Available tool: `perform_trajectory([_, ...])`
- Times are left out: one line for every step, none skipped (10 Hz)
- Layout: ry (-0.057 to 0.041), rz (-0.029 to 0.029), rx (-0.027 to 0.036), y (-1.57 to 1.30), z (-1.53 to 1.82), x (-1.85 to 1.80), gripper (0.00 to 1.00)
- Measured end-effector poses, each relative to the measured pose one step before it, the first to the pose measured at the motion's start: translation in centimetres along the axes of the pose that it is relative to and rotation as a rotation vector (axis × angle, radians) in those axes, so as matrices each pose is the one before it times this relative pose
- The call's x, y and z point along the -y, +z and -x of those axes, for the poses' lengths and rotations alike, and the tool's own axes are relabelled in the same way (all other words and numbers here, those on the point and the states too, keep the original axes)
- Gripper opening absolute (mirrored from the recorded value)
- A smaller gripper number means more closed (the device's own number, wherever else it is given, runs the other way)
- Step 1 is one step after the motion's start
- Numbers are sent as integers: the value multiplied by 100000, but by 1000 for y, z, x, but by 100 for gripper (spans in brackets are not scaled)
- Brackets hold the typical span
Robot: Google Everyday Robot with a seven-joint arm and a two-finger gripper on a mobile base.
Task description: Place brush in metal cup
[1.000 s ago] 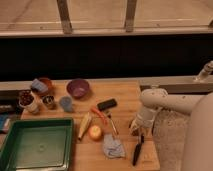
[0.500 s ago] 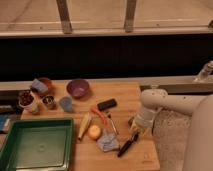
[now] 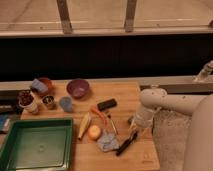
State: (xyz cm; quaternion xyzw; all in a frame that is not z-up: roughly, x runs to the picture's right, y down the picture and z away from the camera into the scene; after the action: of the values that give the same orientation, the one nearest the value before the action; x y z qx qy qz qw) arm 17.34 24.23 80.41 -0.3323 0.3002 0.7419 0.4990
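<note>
The brush [image 3: 126, 144] is a long black stick lying slantwise over the front right of the wooden table [image 3: 125, 95]. Its upper end is at my gripper [image 3: 134, 131] and its lower end points front-left, next to a grey-blue cloth [image 3: 107, 142]. My gripper hangs from the white arm [image 3: 160, 102] that comes in from the right, and it is shut on the brush's upper end. The metal cup [image 3: 48, 102] is small, dark and shiny. It stands upright at the table's left, far from the gripper.
A white cup with dark red contents [image 3: 26, 100], a grey-blue plastic cup [image 3: 65, 104], a purple bowl [image 3: 78, 88] and an orange bowl [image 3: 42, 85] stand near the metal cup. A green tray [image 3: 35, 145] fills the front left. A corn cob [image 3: 84, 126], an orange fruit [image 3: 94, 132], a carrot [image 3: 98, 114] and a black block [image 3: 106, 104] lie mid-table.
The brush has swung from nearly straight front-to-back to a slant, its lower end moving left toward the cloth. The gripper stays at its upper end.
</note>
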Motion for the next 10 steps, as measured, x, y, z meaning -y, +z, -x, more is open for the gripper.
perform_trajectory([403,317,2727,-999,150,-48,2])
perform_trajectory([351,574,2983,-1275,212,-91,2])
perform_trajectory([64,562,3170,-1496,157,-210,2])
perform_trajectory([-101,693,4279,-1717,412,-248,2])
perform_trajectory([-335,397,3551,-1352,458,-196,2])
perform_trajectory([-1035,356,4577,-1674,753,-414,2])
perform_trajectory([-1201,145,2812,-1058,592,-481,2])
perform_trajectory([-2436,-252,3446,-1267,892,-852,2])
perform_trajectory([-2129,-176,2036,-922,655,-768,2])
perform_trajectory([-3969,-345,1906,-761,805,-1156,2])
